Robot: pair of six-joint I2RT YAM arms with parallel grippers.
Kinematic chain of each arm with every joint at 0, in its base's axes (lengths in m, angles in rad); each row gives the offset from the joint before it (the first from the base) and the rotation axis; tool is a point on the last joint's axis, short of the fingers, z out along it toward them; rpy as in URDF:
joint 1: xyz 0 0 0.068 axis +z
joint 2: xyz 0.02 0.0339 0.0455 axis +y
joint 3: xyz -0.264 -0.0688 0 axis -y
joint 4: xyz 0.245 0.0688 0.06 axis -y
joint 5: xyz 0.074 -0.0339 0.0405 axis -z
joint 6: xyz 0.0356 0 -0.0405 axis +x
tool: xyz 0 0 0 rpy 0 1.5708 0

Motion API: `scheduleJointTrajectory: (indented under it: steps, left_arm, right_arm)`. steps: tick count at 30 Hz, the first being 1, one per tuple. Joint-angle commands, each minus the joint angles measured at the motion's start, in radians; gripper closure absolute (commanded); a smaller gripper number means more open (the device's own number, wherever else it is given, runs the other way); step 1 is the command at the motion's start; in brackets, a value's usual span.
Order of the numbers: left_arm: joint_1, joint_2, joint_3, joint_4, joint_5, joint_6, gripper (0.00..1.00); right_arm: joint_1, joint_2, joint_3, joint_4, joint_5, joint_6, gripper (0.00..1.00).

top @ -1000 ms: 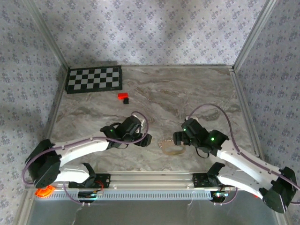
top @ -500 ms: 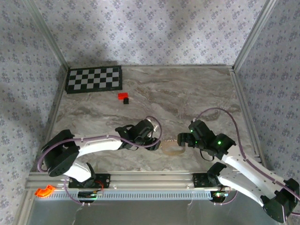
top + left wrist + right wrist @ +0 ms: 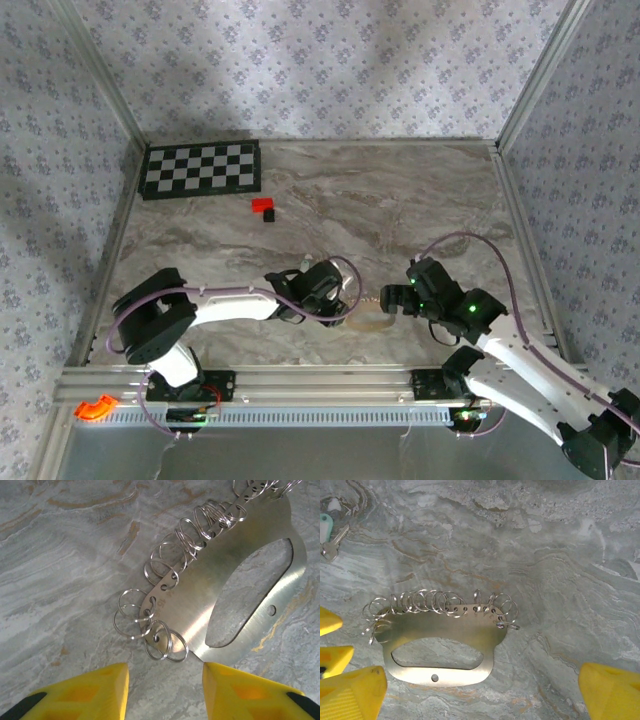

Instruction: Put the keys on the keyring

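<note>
Left gripper [image 3: 165,680]: I saw it partly open, holding nothing, fingers just short of the keyring's [image 3: 200,605] end rings | right gripper [image 3: 480,700]: wide open, empty, keyring flat on the table [image 3: 400,200] ahead of it | key [image 3: 331,545]: lay on table, apart from the keyring.

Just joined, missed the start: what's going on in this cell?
Both arms are hunched over a flat steel keyring plate with a row of split rings along one edge, lying on the marble table. The left gripper sits low at one end of it, jaws apart, nothing gripped. The right gripper hovers above, jaws wide. The key lies off to the side, not on any ring yet.
</note>
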Motion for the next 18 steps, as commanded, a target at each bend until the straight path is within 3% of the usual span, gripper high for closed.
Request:
scheduleJointTrajectory:
  steps: [1,12,18]
  left_arm:
    - [-0.015,0.026,0.034,-0.002,-0.022,0.036,0.59]
    - [-0.029,0.078,0.05,0.004,-0.046,0.066,0.65]
    - [-0.033,0.094,0.061,0.011,-0.047,0.079,0.75]
  right_arm:
    - [-0.008,-0.014,-0.003,-0.036,0.004,0.025,0.0]
    - [-0.017,-0.02,0.002,-0.049,0.009,0.027,0.0]
    - [-0.018,-0.025,-0.002,-0.049,0.012,0.028,0.0]
